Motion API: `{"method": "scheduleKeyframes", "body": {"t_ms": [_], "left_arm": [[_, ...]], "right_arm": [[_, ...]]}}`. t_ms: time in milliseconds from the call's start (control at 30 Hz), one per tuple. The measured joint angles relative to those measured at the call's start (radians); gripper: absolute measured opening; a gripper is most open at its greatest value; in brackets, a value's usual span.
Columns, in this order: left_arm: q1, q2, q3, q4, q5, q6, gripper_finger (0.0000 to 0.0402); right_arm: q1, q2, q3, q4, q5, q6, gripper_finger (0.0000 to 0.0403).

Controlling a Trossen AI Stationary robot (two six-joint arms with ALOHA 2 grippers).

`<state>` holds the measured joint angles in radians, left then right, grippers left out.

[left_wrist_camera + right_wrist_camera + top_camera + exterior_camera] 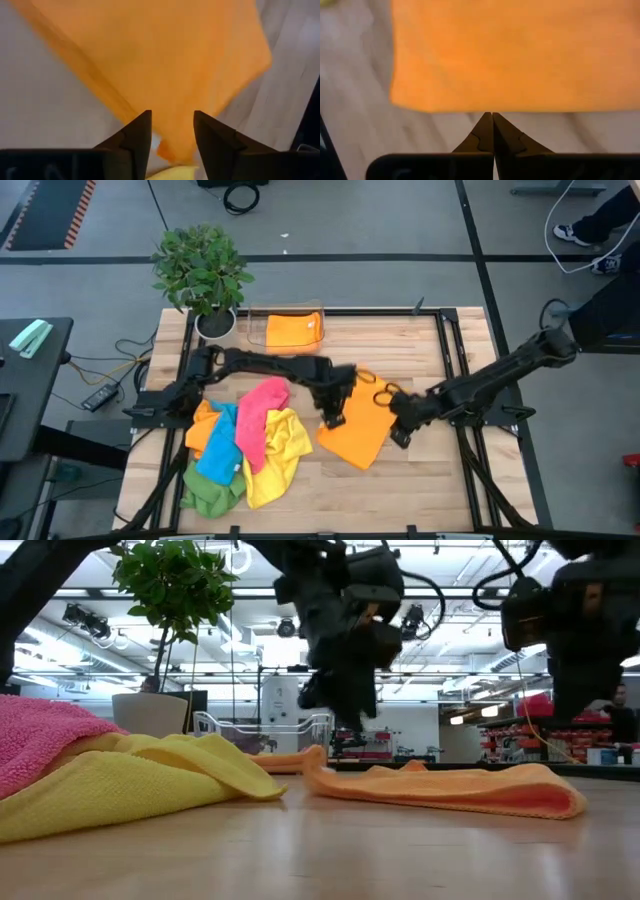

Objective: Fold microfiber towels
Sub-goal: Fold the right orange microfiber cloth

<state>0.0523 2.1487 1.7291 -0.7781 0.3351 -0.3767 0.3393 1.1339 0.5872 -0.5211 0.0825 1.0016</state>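
An orange microfiber towel (pixel 357 435) is spread flat on the wooden table (pixel 420 480), in the middle of it, folded over so that a doubled edge is seen in the low view. The left gripper (pixel 333 418) is placed over the towel's left edge. In the left wrist view its two dark fingers (pixel 137 137) are seen parted, with a clear gap between them; orange cloth is seen through the gap, but nothing is pinched. The fingertips do not touch the cloth.

The right gripper (pixel 398 432) is positioned at the towel's right edge. In the right wrist view its fingers (pixel 482 132) are pressed together with no gap, and nothing is held between them; the tips are seen just beside the towel's straight edge, over bare wood.

To the left, a heap of towels is found: a pink towel (pixel 262 415) draped over a blue towel (pixel 220 445), a yellow towel (pixel 275 460), a green towel (pixel 210 495) and another orange towel (pixel 203 430). A folded orange towel (pixel 292 330) is seen in a clear plastic tray (pixel 254 330) at the table's far edge, beside a potted plant (pixel 200 270).
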Motion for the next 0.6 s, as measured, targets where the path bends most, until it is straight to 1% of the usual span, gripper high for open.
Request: {"method": "scheduleKeyframes", "body": {"t_ms": [67,167,233,333,433,600], "left_arm": [[0.029,-0.004,0.018,0.035,-0.038,0.005,0.0147],[0.074,-0.004,0.011,0.076,-0.044,0.014,0.0128],[0.097,0.000,-0.009,0.116,-0.046,0.009,0.0118],[0.127,0.013,-0.031,0.107,-0.046,-0.033,0.0111],[0.147,0.021,-0.047,0.119,-0.014,-0.078,0.0117],[0.159,0.065,-0.063,0.172,0.073,-0.133,0.0151]], "right_arm": [[-0.038,-0.062,-0.030,-0.005,0.003,0.000,0.0002],[-0.079,-0.132,-0.066,0.008,0.001,0.012,0.0002],[-0.088,-0.163,-0.083,0.020,0.000,0.029,0.0002],[-0.086,-0.190,-0.090,0.020,-0.001,0.040,0.0002],[-0.081,-0.195,-0.090,0.026,-0.001,0.036,0.0002],[-0.082,-0.190,-0.090,0.022,-0.001,0.023,0.0002]]}}
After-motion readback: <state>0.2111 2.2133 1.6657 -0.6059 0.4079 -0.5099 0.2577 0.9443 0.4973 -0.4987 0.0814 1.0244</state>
